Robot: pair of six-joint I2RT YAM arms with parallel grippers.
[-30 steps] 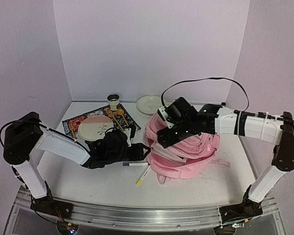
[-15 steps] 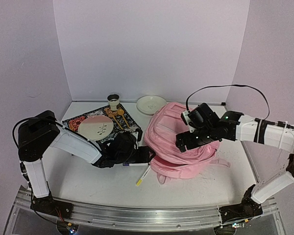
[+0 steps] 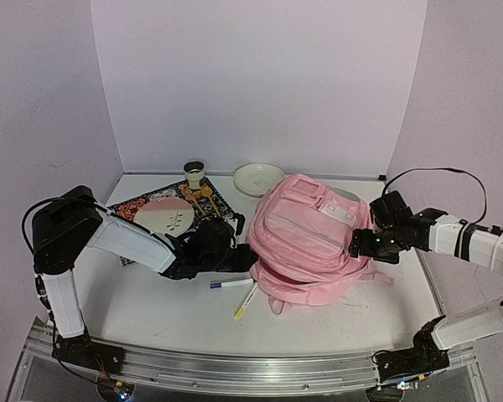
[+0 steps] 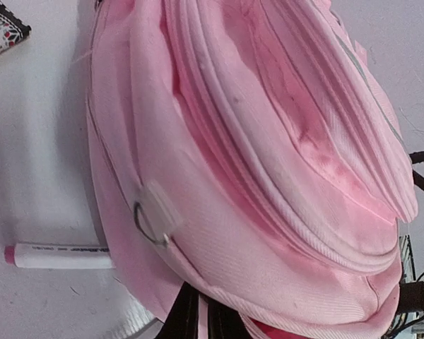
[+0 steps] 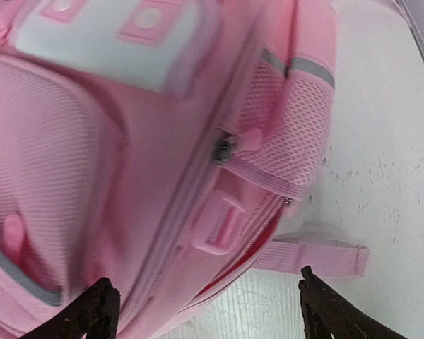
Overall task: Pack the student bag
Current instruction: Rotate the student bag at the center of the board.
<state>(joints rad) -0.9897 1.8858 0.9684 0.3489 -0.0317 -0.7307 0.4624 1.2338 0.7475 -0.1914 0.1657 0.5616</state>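
Note:
The student bag is a large pink backpack lying front-up on the white table, its white buckle patch facing the back right. My left gripper is at the bag's left lower edge. In the left wrist view its two black fingers stand close together, shut on a thin pink strip of the student bag. My right gripper is at the bag's right side, open. In the right wrist view its fingers are wide apart, with the student bag's zipped corner and a pink strap just ahead of them.
Two markers lie on the table in front of the bag; one marker shows beside the bag. A patterned mat with a pink-and-white plate, a wooden spoon, a cup and a white dish sit at the back left.
My right gripper has drawn back from on top of the bag to its right side. The bag has flattened out, front-up. My left gripper has closed on the bag's edge.

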